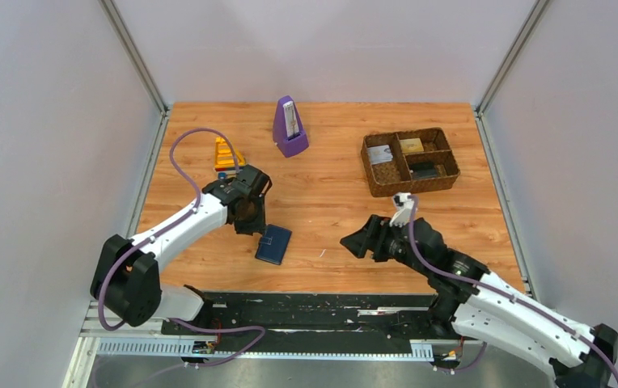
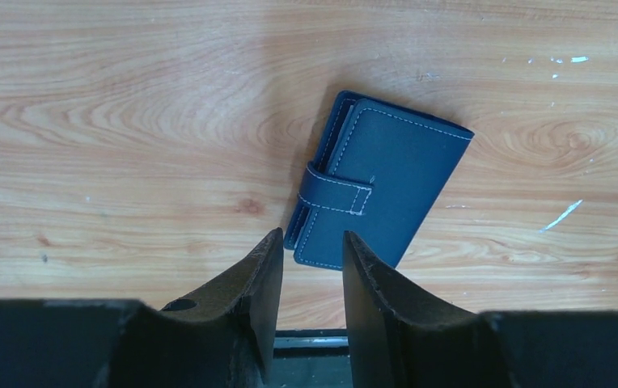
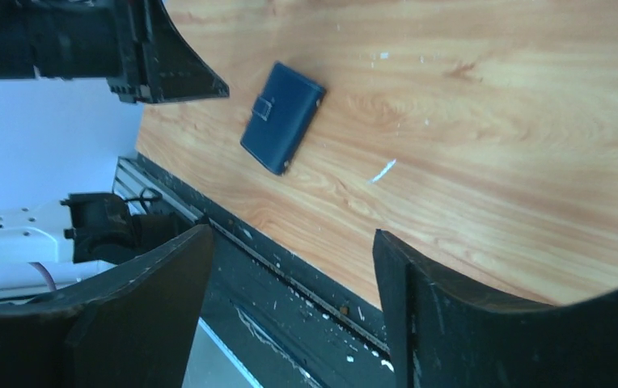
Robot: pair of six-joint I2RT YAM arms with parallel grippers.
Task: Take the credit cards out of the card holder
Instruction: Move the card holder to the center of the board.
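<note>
The card holder (image 1: 273, 245) lies shut on the wooden table, dark blue with its strap fastened, and shows in the left wrist view (image 2: 383, 190) and the right wrist view (image 3: 281, 117). My left gripper (image 1: 251, 225) hangs just up-left of it, its jaws (image 2: 312, 236) partly open with nothing between them and their tips near the holder's strap edge. To the right, my right gripper (image 1: 353, 241) points toward the holder, open and empty (image 3: 291, 234). A dark object lies in the basket's near right compartment.
The brown woven basket (image 1: 370, 166) stands at the back right, with a whitish printed card (image 1: 380, 153) and a gold-tan card (image 1: 411, 145) in it. A purple stand (image 1: 289, 127) is at the back centre and an orange-yellow object (image 1: 226, 153) at the back left. The table's front rail (image 3: 289, 275) runs near both arms.
</note>
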